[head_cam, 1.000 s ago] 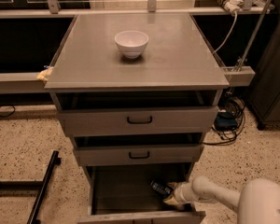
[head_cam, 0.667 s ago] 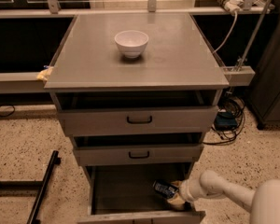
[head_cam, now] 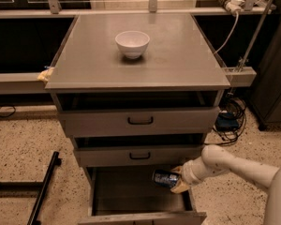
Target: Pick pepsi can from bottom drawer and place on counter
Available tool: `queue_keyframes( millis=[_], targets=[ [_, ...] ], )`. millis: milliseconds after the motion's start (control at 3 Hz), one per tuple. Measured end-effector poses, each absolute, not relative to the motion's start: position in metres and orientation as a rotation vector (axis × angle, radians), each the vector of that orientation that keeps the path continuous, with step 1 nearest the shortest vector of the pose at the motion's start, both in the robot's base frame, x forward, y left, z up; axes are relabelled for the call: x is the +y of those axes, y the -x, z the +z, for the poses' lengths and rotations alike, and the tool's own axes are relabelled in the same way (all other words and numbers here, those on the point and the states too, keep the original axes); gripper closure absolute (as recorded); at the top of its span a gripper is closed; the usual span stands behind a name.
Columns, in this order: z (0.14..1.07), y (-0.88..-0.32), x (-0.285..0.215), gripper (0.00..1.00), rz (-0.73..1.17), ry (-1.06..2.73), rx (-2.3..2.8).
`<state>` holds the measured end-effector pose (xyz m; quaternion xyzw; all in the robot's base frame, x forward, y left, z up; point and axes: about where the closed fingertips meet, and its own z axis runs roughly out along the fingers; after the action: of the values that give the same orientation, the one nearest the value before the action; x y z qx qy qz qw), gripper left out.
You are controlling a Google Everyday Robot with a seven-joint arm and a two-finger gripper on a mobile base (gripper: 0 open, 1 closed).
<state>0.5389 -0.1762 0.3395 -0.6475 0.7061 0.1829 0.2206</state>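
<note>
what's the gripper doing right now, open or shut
gripper: closed on the small dark blue metal pepsi can, held on its side over the right part of the open grey bottom drawer.

We see a white bowl (head_cam: 132, 43) standing upright above 2 shallow grey drawers (head_cam: 98, 123), each with a black handle. On the speckled floor (head_cam: 18, 149) we find a black bar (head_cam: 44, 186) at left, tangled cables (head_cam: 228, 125) at right.
</note>
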Motion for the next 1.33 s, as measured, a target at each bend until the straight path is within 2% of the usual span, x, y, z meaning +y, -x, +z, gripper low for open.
queue_keyframes(
  millis=[667, 1000, 1333],
  targets=[
    [0.479, -0.565, -0.154, 1.0, 0.299, 1.992, 1.894],
    [0.482, -0.563, -0.153, 1.0, 0.309, 1.994, 1.889],
    [0.528, -0.546, -0.152, 1.0, 0.331, 2.001, 1.841]
  ],
)
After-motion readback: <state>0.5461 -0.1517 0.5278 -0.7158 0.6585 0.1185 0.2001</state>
